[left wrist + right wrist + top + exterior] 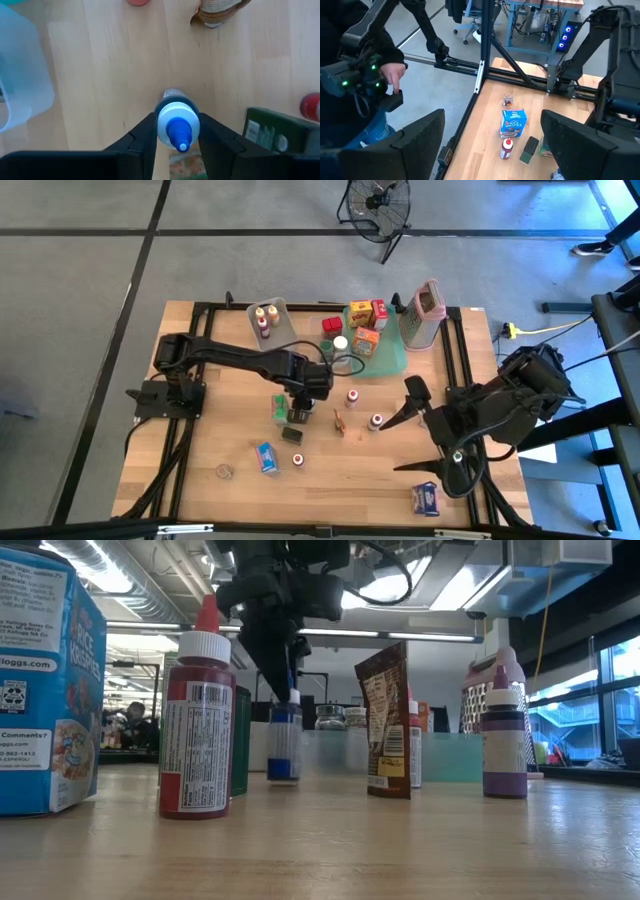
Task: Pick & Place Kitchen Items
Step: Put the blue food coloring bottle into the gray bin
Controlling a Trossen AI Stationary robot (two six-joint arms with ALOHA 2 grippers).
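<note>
Small blue squeeze bottle (pixel 176 125) with a white collar and blue nozzle, held upright just over the bench (pixel 240 450) near its middle, just beside a dark green box (pixel 272 135); in the low view the bottle (pixel 285 740) reads as a slim blue cylinder with a pale label. The left pincer (pixel 175 137) straddles the bottle's cap from above, its two dark fingers (pixel 142 137) narrowed to either side of the collar, seemingly touching it; the bottle is gripped and just coming off the bench. The step in hand is judged to be the grasp: the next move calls for a straight lift clear of the neighbouring box and brown packet (pixel 385 720). The right pincer (pixel 410 435) waits wide and empty over the bench's right side.
</note>
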